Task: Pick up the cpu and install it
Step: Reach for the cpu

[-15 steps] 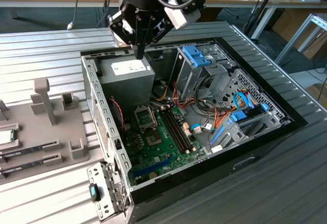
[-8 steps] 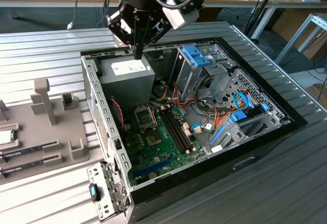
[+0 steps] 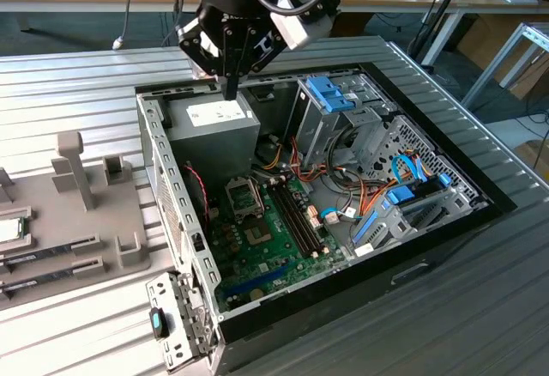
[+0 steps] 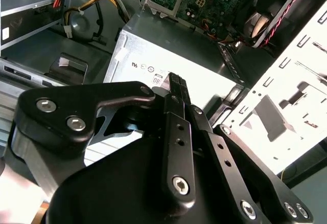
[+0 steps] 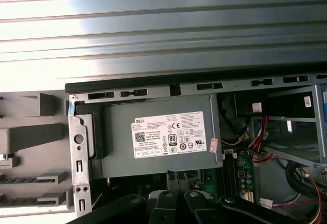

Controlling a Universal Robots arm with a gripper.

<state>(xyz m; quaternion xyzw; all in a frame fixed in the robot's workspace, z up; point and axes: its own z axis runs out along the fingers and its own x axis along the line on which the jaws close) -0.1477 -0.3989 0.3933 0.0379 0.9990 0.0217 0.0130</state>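
Now | exterior view: cpu (image 3: 10, 230) on tray (image 3: 86, 217) | both wrist views: pincer (image 4: 177, 81), power supply (image 4: 168, 50)

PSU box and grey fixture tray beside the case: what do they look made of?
PSU box: sheet metal, matte grey; crisp folded edges, dull sheen. Fixture tray: probably plastic, matte grey; thick blocky posts, no glint, though painted metal is possible.

White label (image 5: 171, 134) on power supply (image 5: 116, 150)

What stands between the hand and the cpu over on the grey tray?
In the exterior view, the case's metal side wall and the grey tray's upright posts stand between hand and cpu.
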